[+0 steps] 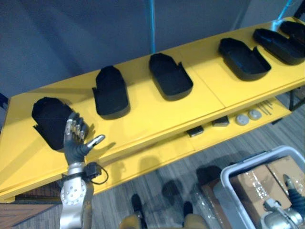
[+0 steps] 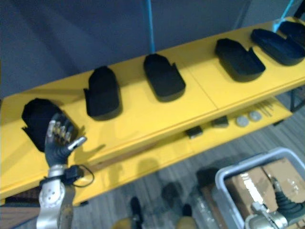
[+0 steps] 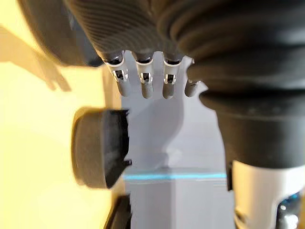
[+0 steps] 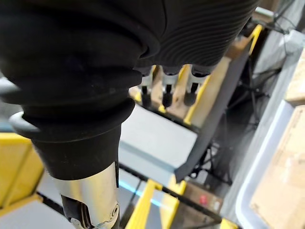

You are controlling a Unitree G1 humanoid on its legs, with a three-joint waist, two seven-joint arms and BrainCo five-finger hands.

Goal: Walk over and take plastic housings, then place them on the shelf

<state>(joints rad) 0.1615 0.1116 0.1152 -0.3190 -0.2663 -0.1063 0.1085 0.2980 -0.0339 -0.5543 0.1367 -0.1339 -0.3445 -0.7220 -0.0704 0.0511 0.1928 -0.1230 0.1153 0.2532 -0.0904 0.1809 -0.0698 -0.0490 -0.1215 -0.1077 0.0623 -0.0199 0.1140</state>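
Several black plastic housings lie in a row on the top of a yellow shelf (image 1: 157, 114). The leftmost housing (image 1: 50, 117) sits near the shelf's left end. My left hand (image 1: 76, 138) is raised just in front of it, open, with straight fingers (image 3: 145, 86) and the thumb spread, and it holds nothing. The second housing (image 1: 111, 93) shows past those fingers in the left wrist view (image 3: 100, 148). More housings (image 1: 170, 76) (image 1: 243, 58) follow to the right. My right hand (image 1: 294, 196) hangs low at the right over a bin, its fingers (image 4: 167, 95) relaxed and empty.
A grey bin (image 1: 228, 172) with cardboard boxes (image 1: 259, 186) stands on the floor at lower right. The lower shelf board carries two round discs (image 1: 248, 117) and small dark blocks (image 1: 194, 130). A blue-grey wall (image 1: 71, 38) rises behind the shelf.
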